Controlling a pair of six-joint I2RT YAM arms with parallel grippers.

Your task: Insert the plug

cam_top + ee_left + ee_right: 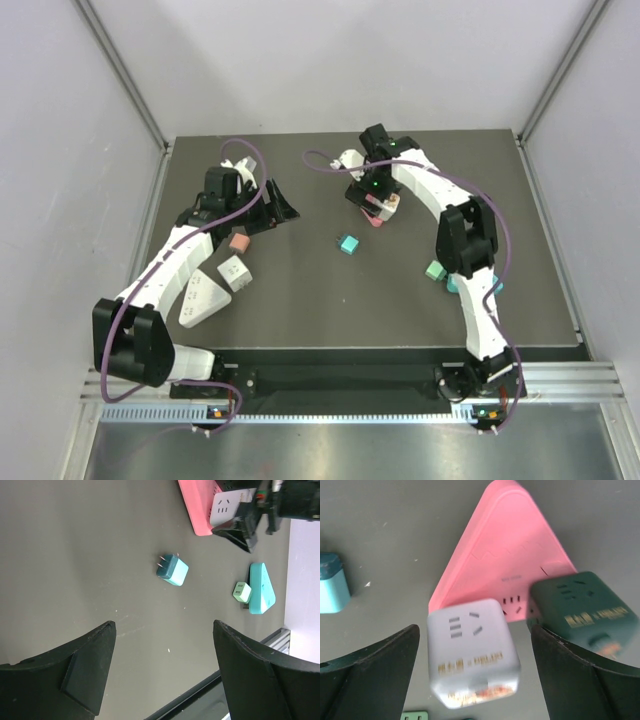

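A white cube plug (pixel 472 652) stands at the wide end of the pink triangular power strip (pixel 505 555), beside a dark green cube plug (pixel 585 610) on the same strip. The white one is blurred, and I cannot tell how deep it sits. My right gripper (pixel 475 627) is open around it, with a gap on each side. In the top view this gripper (pixel 375 208) hangs over the pink strip (pixel 380 217). My left gripper (pixel 165 623) is open and empty, a little left of the table's middle (pixel 283 208). A teal plug (pixel 172 570) lies loose mid-table.
A light green plug (pixel 435 269) leans on a teal triangular strip (pixel 455 285) by the right arm. On the left, a white triangular strip (pixel 200 295), a white cube (pixel 232 272) and a pink cube (pixel 238 242) lie under the left arm. Purple cables loop at the back.
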